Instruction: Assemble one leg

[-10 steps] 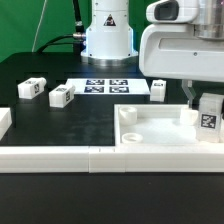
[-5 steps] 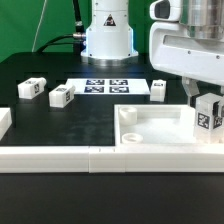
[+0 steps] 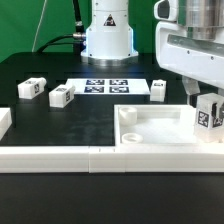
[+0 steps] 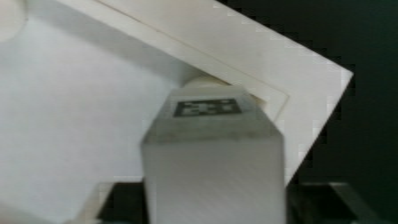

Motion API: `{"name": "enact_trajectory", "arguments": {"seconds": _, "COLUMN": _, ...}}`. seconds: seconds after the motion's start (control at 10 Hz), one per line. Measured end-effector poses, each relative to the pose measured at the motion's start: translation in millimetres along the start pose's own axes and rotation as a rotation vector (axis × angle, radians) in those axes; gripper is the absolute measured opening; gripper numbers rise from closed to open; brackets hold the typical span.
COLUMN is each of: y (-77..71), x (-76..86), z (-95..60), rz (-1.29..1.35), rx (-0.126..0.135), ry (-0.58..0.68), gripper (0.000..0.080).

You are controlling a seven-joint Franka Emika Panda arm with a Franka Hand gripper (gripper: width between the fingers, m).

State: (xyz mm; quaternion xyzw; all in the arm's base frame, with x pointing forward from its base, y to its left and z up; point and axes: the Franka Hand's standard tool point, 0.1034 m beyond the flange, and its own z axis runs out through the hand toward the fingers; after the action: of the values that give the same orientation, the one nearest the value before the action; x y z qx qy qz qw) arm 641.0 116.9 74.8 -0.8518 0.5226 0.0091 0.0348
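My gripper point(image 3: 206, 108) is shut on a leg point(image 3: 207, 116), a small white block with a black-and-white tag. It holds the leg upright over the right corner of the large white tray-like piece point(image 3: 160, 131), at the exterior view's right. In the wrist view the leg point(image 4: 210, 150) runs between my fingers, and its tagged end sits at the tray's corner point(image 4: 294, 95). I cannot tell whether the leg touches the tray. Three more legs lie on the black table: two at the exterior view's left point(image 3: 30, 88) point(image 3: 62, 95) and one behind the tray point(image 3: 158, 90).
The marker board point(image 3: 105, 87) lies in front of the robot base point(image 3: 107, 40). Long white border rails point(image 3: 60, 158) run along the front edge, with a short piece point(image 3: 4, 120) at the exterior view's left.
The gripper with the leg has turned a good way in place over the last second. Nothing else has moved.
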Motion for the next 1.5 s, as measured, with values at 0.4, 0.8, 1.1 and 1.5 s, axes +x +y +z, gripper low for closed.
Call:
{"name": "enact_trajectory", "arguments": {"seconds": 0.4, "y": -0.5, "x": -4.0, "z": 1.3, "rz": -0.390, "rx": -0.005, "ry": 0.001, "gripper": 0.0639}}
{"name": "enact_trajectory", "arguments": {"seconds": 0.8, "y": 0.4, "x": -6.0, "z": 3.0, "rz": -0.897, "rx": -0.033, "ry": 0.009, "gripper": 0.0649}}
{"name": "enact_trajectory", "arguments": {"seconds": 1.1, "y": 0.0, "x": -3.8, "z": 1.4, "rz": -1.241, "rx": -0.056, "ry": 0.016, "gripper": 0.0649}}
{"name": "enact_trajectory", "arguments": {"seconds": 1.5, "y": -1.2, "x": -2.1, "z": -0.3, "rz": -1.423, "rx": -0.058, "ry": 0.028, "gripper": 0.0521}}
